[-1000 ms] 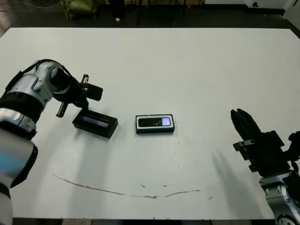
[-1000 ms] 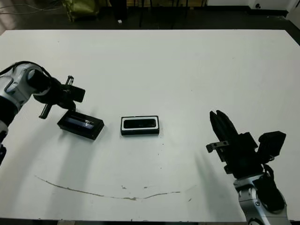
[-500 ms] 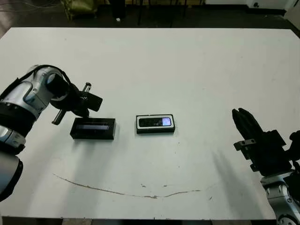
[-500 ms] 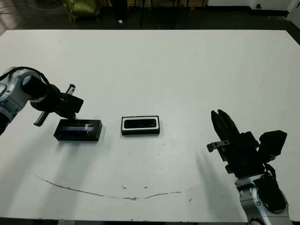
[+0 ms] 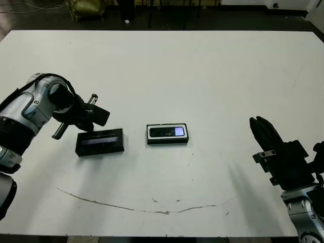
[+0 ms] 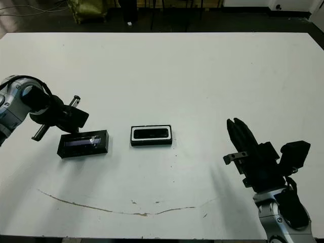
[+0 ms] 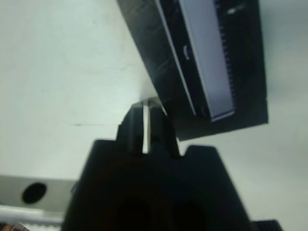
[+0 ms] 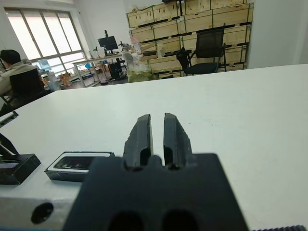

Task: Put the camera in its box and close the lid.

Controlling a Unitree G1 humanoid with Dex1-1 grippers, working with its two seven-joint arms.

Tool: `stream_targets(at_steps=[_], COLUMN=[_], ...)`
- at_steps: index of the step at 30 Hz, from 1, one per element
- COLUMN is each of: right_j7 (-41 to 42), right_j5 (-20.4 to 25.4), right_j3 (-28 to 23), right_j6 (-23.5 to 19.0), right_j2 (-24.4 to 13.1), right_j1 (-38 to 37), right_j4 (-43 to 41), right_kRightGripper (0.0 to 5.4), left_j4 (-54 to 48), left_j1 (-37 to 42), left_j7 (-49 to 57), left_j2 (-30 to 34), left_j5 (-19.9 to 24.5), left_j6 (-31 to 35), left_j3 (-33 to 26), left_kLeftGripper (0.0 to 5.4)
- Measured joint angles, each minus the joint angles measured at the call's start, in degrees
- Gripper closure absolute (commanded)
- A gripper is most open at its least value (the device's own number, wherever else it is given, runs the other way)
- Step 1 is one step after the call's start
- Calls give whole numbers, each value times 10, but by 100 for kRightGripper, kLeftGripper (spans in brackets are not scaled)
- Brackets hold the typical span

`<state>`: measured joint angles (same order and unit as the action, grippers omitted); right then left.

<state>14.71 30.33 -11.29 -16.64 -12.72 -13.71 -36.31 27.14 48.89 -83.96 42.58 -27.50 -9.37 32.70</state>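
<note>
Left pincer (image 7: pixel 146 126) closed on nothing, fingers nearly touching, just beside the far left end of the lid (image 5: pixel 99 142); shifted left and slightly nearer than a second ago. Lid now flat on the tabletop (image 5: pixel 202 76), almost parallel to the box (image 5: pixel 167 134), no longer skewed, and moved a little left. Camera (image 5: pixel 168 132) unmoved, lying inside the box at centre, screen up. Right pincer (image 8: pixel 157 136) closed and empty, unchanged, near right.
</note>
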Motion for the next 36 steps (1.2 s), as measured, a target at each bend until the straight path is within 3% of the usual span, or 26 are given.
stream_targets(at_steps=[10,22,36], right_j7=[-6,2,-4], right_j5=[-5,7,6], right_j3=[0,-3,-4], right_j6=[0,0,-9], right_j2=[-1,-1,-4], right_j1=[-1,0,0], right_j4=[0,1,-8], right_kRightGripper=[538,538,538], left_j4=[-8,-15,-154], left_j1=[-14,-24,-64], left_j7=[-15,-56,-81], left_j2=[25,33,70], left_j5=[1,8,82], left_j6=[-6,37,76], left_j3=[-1,-10,9], left_kLeftGripper=[540,540,540])
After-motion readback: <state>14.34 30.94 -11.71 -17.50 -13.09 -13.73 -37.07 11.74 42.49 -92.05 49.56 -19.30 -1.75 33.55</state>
